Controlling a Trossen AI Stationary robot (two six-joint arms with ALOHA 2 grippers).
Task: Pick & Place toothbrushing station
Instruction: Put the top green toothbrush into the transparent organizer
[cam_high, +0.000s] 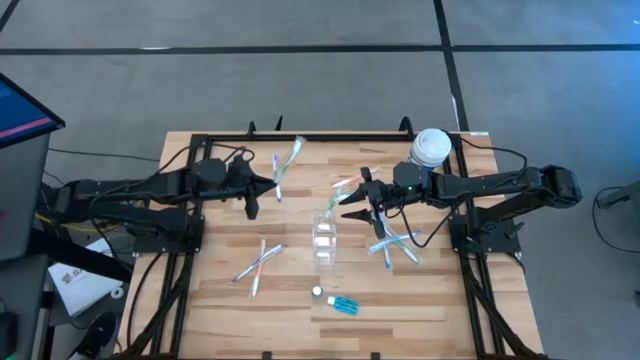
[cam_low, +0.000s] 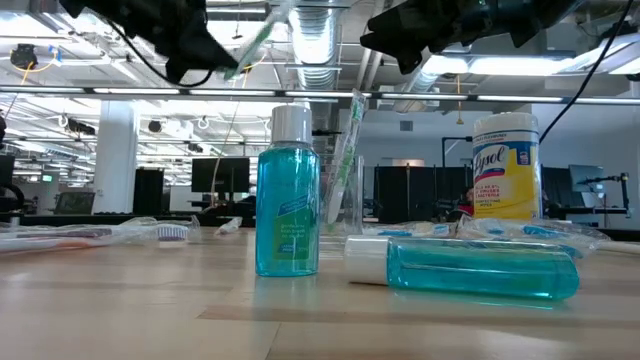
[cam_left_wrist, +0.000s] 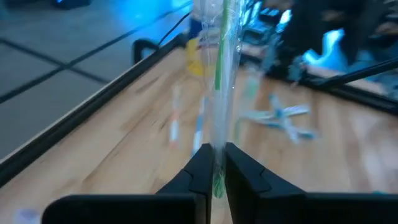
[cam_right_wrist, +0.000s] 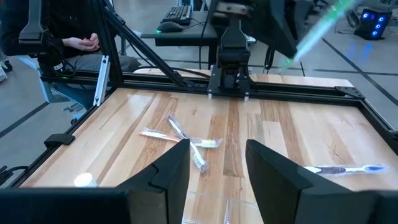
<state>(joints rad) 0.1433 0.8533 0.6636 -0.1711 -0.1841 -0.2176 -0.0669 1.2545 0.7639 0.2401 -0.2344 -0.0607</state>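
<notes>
Wooden table (cam_high: 290, 290), clear-wrapped green toothbrush (cam_left_wrist: 219, 68) pinched upright in left jaws.

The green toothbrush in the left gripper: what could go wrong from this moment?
1. The left gripper pinches the wrapped green toothbrush only near one end, so the long free part may swing or slip out.
2. The clear tumbler is narrow and already holds a brush; a tilted approach could miss its mouth or tip it.
3. The open right gripper hangs close beside the tumbler, so the arms might collide there.
</notes>
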